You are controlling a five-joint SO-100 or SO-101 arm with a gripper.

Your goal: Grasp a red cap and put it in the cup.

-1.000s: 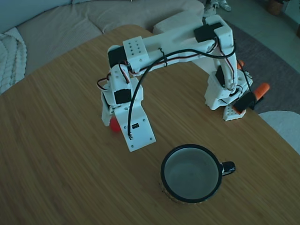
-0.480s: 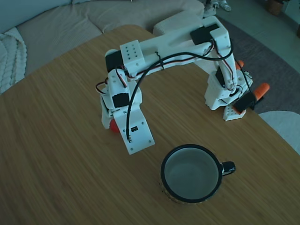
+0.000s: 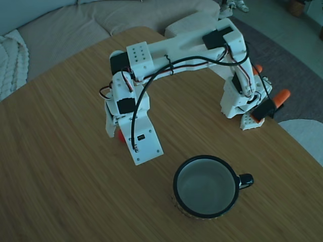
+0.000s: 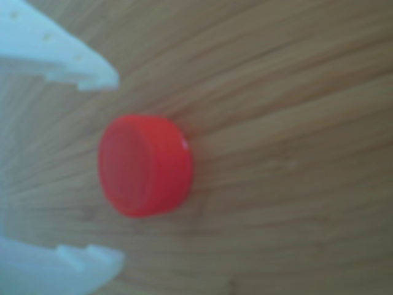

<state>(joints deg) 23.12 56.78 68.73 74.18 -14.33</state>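
Note:
The red cap (image 4: 145, 166) lies flat on the wooden table, filling the middle of the other view. My gripper (image 4: 116, 169) is open, one white fingertip (image 4: 92, 70) above the cap in that view and the other (image 4: 92, 261) below, neither touching it. In the fixed view only a red sliver of the cap (image 3: 120, 135) shows under the lowered white gripper (image 3: 117, 132). The cup (image 3: 206, 186), a black-rimmed mug with a pale inside, stands upright and empty to the lower right, its handle pointing right.
The arm's white base (image 3: 242, 103) is clamped at the table's right edge with orange clamp handles (image 3: 281, 96). A beige sofa (image 3: 60, 25) lies beyond the table's far edge. A black cable loops along the arm.
The gripper has shifted slightly left and toward the far side over the cap, and less red now shows beneath it. The cup has not moved.

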